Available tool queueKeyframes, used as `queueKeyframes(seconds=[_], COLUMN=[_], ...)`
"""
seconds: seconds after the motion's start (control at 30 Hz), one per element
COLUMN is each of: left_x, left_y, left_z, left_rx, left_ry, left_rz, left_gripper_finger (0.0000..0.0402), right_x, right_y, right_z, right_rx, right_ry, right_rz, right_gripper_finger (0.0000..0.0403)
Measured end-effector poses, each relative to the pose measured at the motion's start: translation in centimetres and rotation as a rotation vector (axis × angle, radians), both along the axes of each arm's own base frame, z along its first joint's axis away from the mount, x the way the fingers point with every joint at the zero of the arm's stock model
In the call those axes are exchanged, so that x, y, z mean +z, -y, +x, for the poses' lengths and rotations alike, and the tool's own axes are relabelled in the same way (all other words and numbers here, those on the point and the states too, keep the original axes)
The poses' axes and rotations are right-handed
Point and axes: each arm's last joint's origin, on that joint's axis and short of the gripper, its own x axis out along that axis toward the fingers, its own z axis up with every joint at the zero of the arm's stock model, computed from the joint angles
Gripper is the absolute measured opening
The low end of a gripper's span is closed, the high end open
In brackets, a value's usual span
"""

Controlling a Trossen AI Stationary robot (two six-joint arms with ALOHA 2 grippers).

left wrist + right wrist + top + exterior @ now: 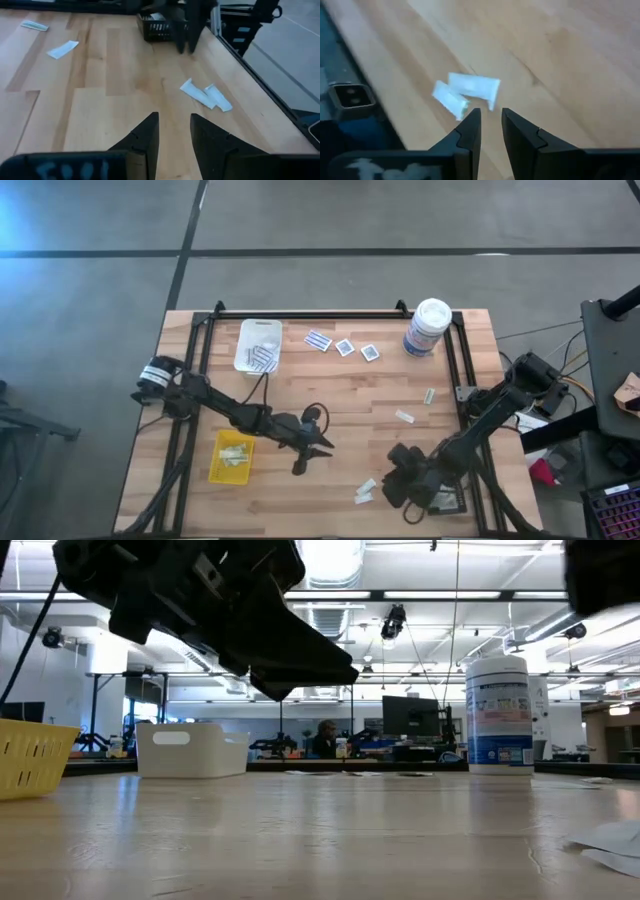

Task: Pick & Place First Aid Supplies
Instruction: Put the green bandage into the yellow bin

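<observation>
Wooden desk (330, 410) planks carry scattered first aid packets: two pale strips (365, 491) lie touching near the front edge, striped and grey-centred ones (343, 346) sit by the back edge. Just beside the pale strips, the right gripper (490, 122) hangs with fingers slightly apart, empty. Mid-desk, the left gripper (174, 131) hovers, fingers apart, near the yellow tray (231, 457).
</observation>
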Motion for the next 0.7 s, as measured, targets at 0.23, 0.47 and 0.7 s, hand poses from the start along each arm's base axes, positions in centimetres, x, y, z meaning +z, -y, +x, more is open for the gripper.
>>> queueKeyframes(seconds=[0.23, 0.47, 0.7], left_x=[-0.4, -0.9, -1.0], left_y=[0.0, -0.1, -0.1], left_z=[-0.1, -0.3, -0.4], left_rx=[0.0, -0.001, -0.001], left_ry=[-0.04, -0.086, -0.094], left_rz=[0.015, 0.029, 0.031], left_gripper_finger=[0.0108, 0.0108, 0.0108], right_x=[-1.2, -0.9, -0.3], right_y=[1.2, 2.2, 2.1], right_z=[2.3, 3.1, 3.1], right_rx=[-0.027, -0.036, -0.003], right_ry=[-0.08, -0.104, -0.121], right_rz=[0.137, 0.201, 0.256], right_gripper_finger=[0.0102, 0.0154, 0.0179])
